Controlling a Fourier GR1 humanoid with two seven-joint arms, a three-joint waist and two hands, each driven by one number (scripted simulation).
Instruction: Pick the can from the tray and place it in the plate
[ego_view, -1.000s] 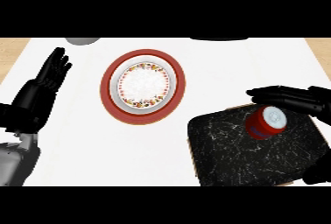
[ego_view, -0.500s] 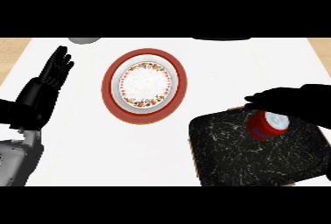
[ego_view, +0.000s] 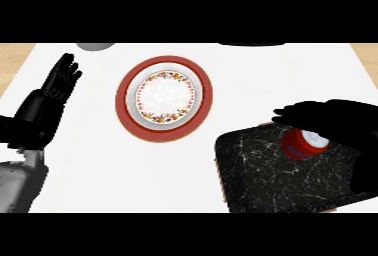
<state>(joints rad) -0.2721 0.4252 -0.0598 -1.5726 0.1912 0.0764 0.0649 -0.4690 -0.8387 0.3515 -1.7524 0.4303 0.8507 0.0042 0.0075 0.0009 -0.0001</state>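
The white table (ego_view: 96, 170) leaves a narrow bare stretch between the dark marbled tray (ego_view: 266, 185) and the red-rimmed plate (ego_view: 121, 100), which lie close together; a can carried across that gap could slip and roll away if it is caught only by its top edge; the plate looks shallow, so a can set down tilted might topple off it. The right hand (ego_view: 332, 117) hangs over the can's far side, a black mass; whether it has closed on anything I cannot tell. The left hand (ego_view: 60, 82) rests at the left edge, fingers straight and relaxed, pointing up. The can (ego_view: 303, 145) sits on the tray near its upper edge; short, red-sided, pale-topped.
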